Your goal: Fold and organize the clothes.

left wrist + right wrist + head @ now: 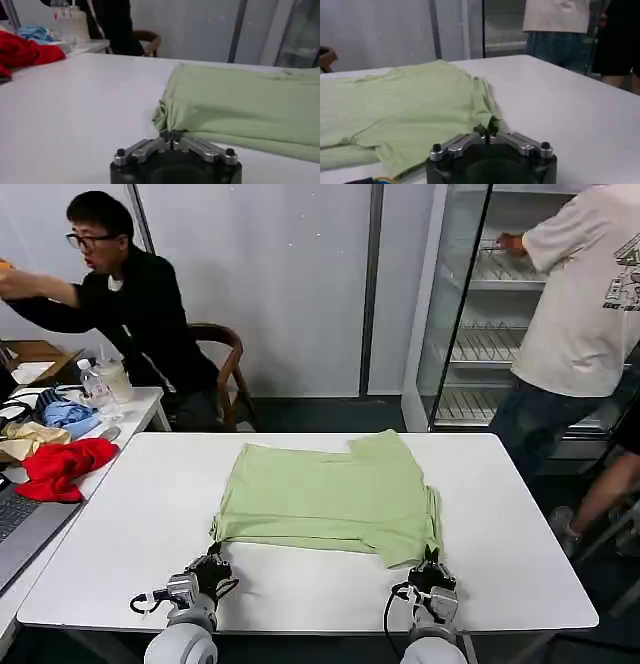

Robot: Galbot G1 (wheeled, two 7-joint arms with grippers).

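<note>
Pinching the green shirt (330, 499) at its near corners, the left gripper (212, 561) and right gripper (432, 566) are both closed on cloth.

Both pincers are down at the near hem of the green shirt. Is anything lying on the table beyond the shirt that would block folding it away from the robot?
Nothing visible does. The left pincer and right pincer are each shut on a near corner of the green shirt, and the table beyond it is bare. The red garment lies off on the side table.
</note>
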